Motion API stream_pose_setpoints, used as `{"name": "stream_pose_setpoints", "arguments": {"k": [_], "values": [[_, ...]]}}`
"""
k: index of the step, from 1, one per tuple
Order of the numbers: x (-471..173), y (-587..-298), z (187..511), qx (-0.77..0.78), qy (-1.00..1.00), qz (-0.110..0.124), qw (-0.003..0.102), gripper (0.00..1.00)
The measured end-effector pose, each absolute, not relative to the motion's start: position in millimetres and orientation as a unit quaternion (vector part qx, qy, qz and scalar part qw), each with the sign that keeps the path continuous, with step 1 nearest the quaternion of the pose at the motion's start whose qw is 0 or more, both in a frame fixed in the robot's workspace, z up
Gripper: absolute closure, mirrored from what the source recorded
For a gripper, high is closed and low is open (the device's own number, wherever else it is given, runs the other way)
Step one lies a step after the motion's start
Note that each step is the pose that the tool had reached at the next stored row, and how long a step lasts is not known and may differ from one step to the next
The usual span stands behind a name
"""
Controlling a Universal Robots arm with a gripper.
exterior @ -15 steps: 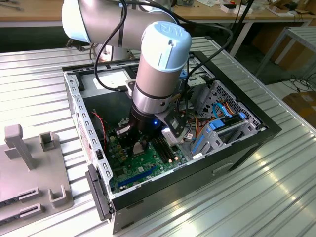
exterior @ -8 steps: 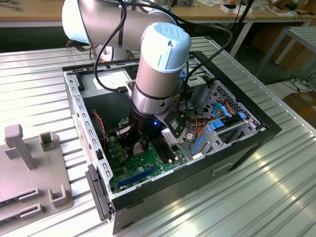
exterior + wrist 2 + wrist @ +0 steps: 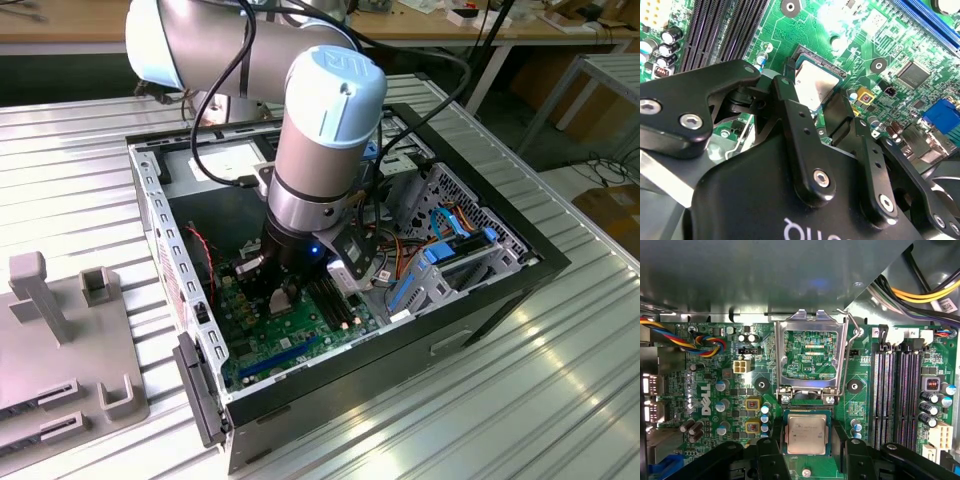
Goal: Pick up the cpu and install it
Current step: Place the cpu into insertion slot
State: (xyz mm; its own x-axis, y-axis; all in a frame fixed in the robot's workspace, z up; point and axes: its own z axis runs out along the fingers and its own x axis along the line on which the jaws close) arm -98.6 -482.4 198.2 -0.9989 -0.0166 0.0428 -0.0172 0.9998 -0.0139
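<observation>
Sitting btwn the fingers of the gripper, the cpu looks dropped into its socket, so pickup and placement seem done, tho can't tell if they clamp it or stand clear, and the load frame past the fingertips is open, unlatched.

So the black pincer has its fingers spread, and the cpu lies flat between the tips, on the green motherboard. Can't tell if they actually touch it. Black memory slots run beyond one finger, a blue slot beyond the other.
</observation>
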Motion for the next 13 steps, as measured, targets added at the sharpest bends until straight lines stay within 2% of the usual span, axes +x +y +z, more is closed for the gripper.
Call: {"name": "stream_pose_setpoints", "arguments": {"k": [13], "values": [[-98.0,-483.1,198.7,0.009,-1.0,0.007,0.021,0.53]]}}
